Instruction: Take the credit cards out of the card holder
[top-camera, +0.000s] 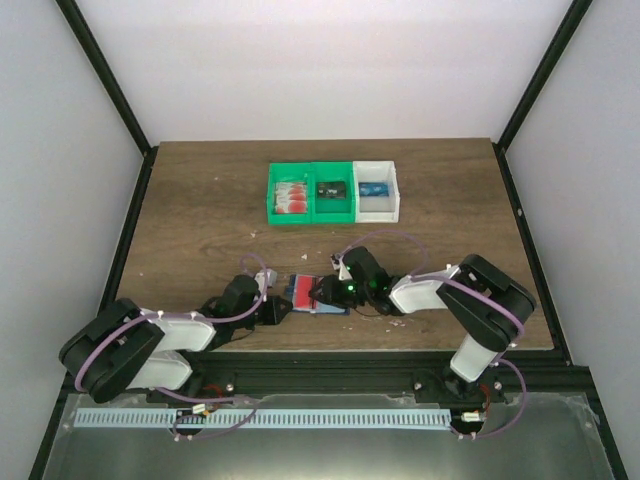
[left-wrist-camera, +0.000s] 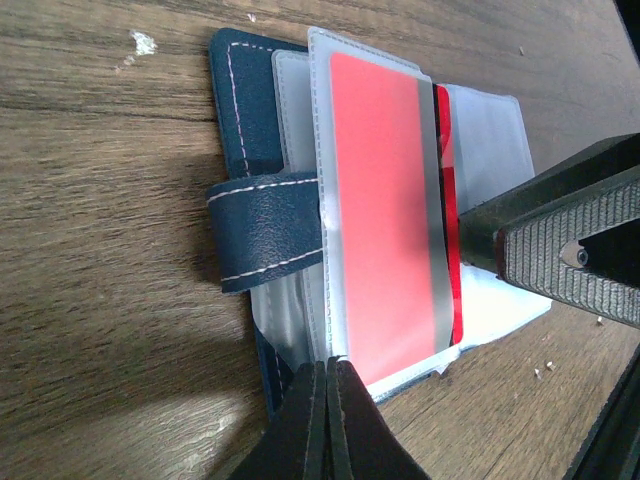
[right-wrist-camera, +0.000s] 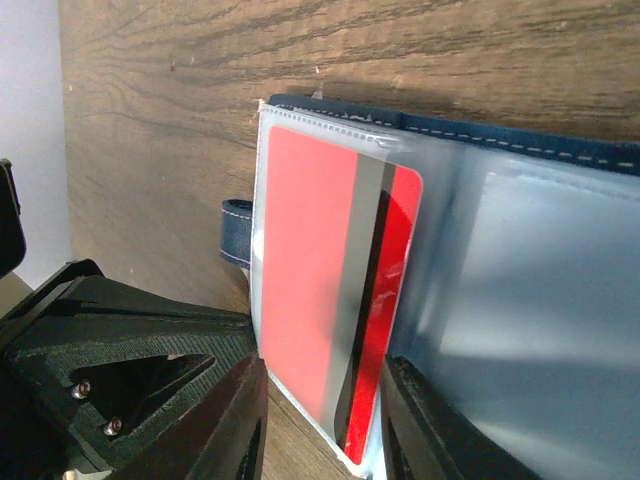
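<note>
Open card holder (left-wrist-camera: 250, 110) at near edge of table (top-camera: 200, 200). Left gripper (left-wrist-camera: 328, 370) shut, tips bearing on its edge; right gripper (right-wrist-camera: 325, 380) part-open astride red credit card (right-wrist-camera: 310, 260), protruding end. Likely thin, stiff, slick: pinch flat faces there.

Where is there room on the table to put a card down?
Bare wood lies left of the green bin, right of the white bin, and between the bins and the card holder. It's crowded around the card holder, where the left gripper and right gripper meet.
</note>
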